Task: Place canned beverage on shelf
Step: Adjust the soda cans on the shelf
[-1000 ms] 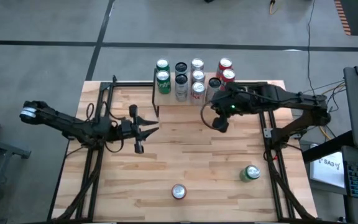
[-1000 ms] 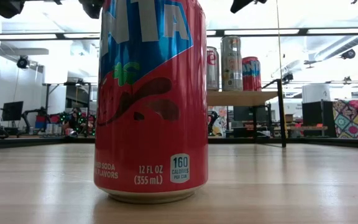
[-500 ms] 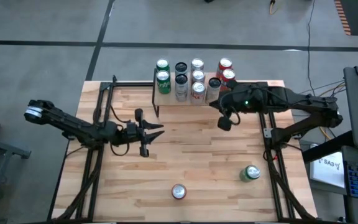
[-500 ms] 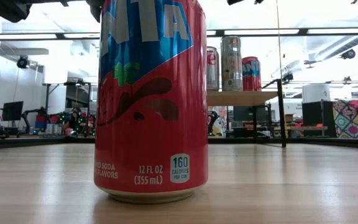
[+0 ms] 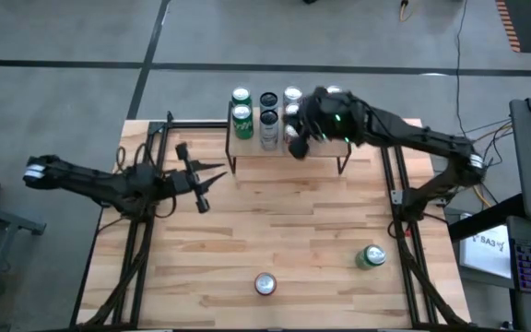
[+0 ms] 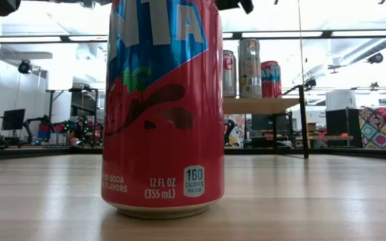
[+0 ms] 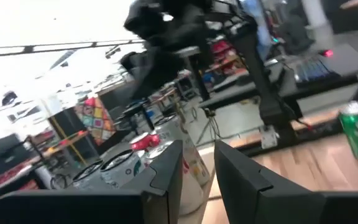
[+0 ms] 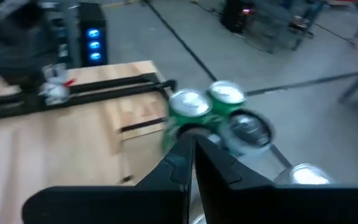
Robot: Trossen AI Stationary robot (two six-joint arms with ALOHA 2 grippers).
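A red can (image 5: pixel 265 284) stands near the table's near edge and fills the low view (image 6: pixel 163 107). A green can (image 5: pixel 371 256) stands to its right. The shelf (image 5: pixel 256 148) at the far edge carries several upright cans (image 5: pixel 267 118). My right gripper (image 5: pixel 296 146) hangs shut above those cans, with two green ones (image 8: pixel 188 106) just past its fingertips (image 8: pixel 192 146); I see it touch nothing. My left gripper (image 5: pixel 208 183) hovers over the table's left half, pointing at the shelf. Its fingers (image 7: pixel 199 149) stand a little open with nothing between them.
Black arm frames run along the table's left (image 5: pixel 146 184) and right (image 5: pixel 396 194) sides. The middle of the tabletop (image 5: pixel 284 221) is bare wood. Desks and equipment stand in the room beyond the table.
My right gripper has swung from in front of the shelf toward the far edge and left, and now hangs over the shelf's cans, still shut. My left gripper has rolled about its axis and moved a little toward the table's far edge. The cans have kept still.
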